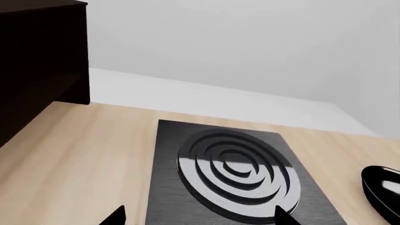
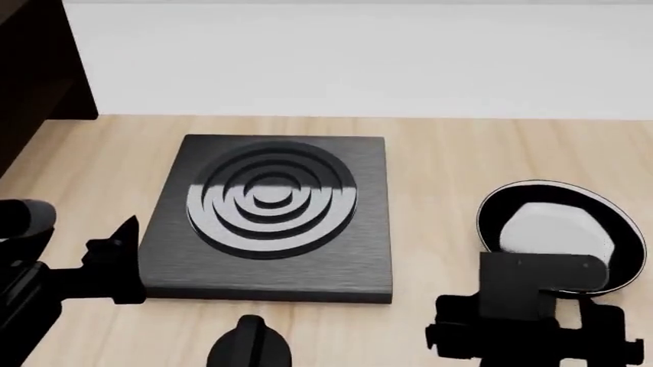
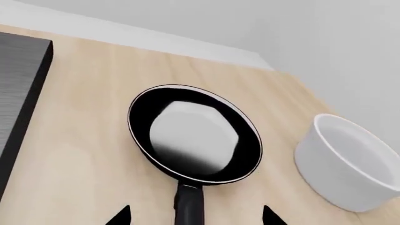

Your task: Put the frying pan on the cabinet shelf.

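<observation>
Right claw (image 3: pixel 195 216): its two dark fingertips stand apart at either side of the long black handle of the small round black frying pan (image 3: pixel 194 138), with open table showing between each tip and the handle; nothing is gripped. In the right wrist view the handle runs between the tips and the glossy bowl of the pan lies beyond them. In the head view the right claw assembly (image 2: pixel 531 310) sits at 5 o'clock and covers the near edge of the pan (image 2: pixel 556 229), which rests flat on the light wood table (image 2: pixel 439 160) at 4 o'clock.

A white round bowl (image 3: pixel 350 161) stands on the table just beside the pan, apart from it, on the side away from the square black hob with raised concentric rings (image 2: pixel 271 214). The hob lies at the centre of the head view, at 9 o'clock from the pan, with bare table between them.

Left claw (image 1: pixel 200 216): fingertips apart, empty, at the near left corner of the hob (image 1: pixel 234 168).

The very dark brown wooden cabinet (image 2: pixel 36 69) stands at 10 o'clock, well apart from the pan; its shelf surface cannot be made out.
</observation>
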Robot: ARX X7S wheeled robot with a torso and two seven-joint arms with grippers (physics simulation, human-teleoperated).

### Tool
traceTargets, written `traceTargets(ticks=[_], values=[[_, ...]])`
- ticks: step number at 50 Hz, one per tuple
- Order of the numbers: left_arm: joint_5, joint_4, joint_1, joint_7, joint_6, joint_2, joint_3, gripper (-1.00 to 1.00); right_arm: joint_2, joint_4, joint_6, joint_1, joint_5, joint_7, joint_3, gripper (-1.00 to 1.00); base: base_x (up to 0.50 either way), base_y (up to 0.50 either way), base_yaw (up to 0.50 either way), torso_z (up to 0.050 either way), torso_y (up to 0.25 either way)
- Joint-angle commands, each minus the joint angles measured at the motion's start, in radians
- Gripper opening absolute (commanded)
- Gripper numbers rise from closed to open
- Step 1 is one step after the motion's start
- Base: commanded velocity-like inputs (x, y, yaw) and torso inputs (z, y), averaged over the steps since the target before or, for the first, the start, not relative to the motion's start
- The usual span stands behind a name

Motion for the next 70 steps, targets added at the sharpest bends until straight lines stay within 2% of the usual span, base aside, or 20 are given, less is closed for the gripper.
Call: traceTargets(ticks=[1, 20, 43, 52, 57, 58, 70], values=[[0.012, 0.000, 0.007, 0.013, 0.012, 0.021, -0.020, 1.00, -0.043, 0.074, -0.028, -0.027, 0.019, -0.019, 0.083, 1.00, 0.00, 0.00, 0.00, 0.000, 0.000], [-0.005, 0.008, 0.010, -0.005, 0.012, 0.023, -0.028, 1.00, -0.037, 0.238, -0.070, 0.036, 0.020, -0.041, 0.037, 1.00, 0.00, 0.00, 0.00, 0.000, 0.000], [-0.020, 0.002, 0.014, -0.016, 0.029, 0.024, -0.032, 1.00, -0.033, 0.565, -0.183, 0.162, 0.044, -0.057, 0.074, 1.00, 0.00, 0.00, 0.00, 0.000, 0.000], [-0.023, -0.004, 0.017, -0.017, 0.043, 0.025, -0.034, 1.00, -0.031, 0.620, -0.229, 0.149, 0.052, -0.061, 0.081, 1.00, 0.00, 0.00, 0.00, 0.000, 0.000], [-0.025, -0.009, 0.017, -0.018, 0.048, 0.026, -0.032, 1.00, -0.032, 0.578, -0.219, 0.131, 0.067, -0.065, 0.090, 1.00, 0.00, 0.00, 0.00, 0.000, 0.000], [-0.025, -0.010, 0.017, -0.018, 0.049, 0.026, -0.031, 1.00, -0.032, 0.553, -0.211, 0.125, 0.068, -0.062, 0.090, -1.00, 0.00, 0.00, 0.00, 0.000, 0.000], [-0.032, -0.012, 0.018, -0.022, 0.057, 0.025, -0.032, 1.00, -0.022, 0.216, -0.083, 0.018, 0.104, -0.031, 0.116, -1.00, 0.00, 0.00, 0.00, 0.000, 0.000]])
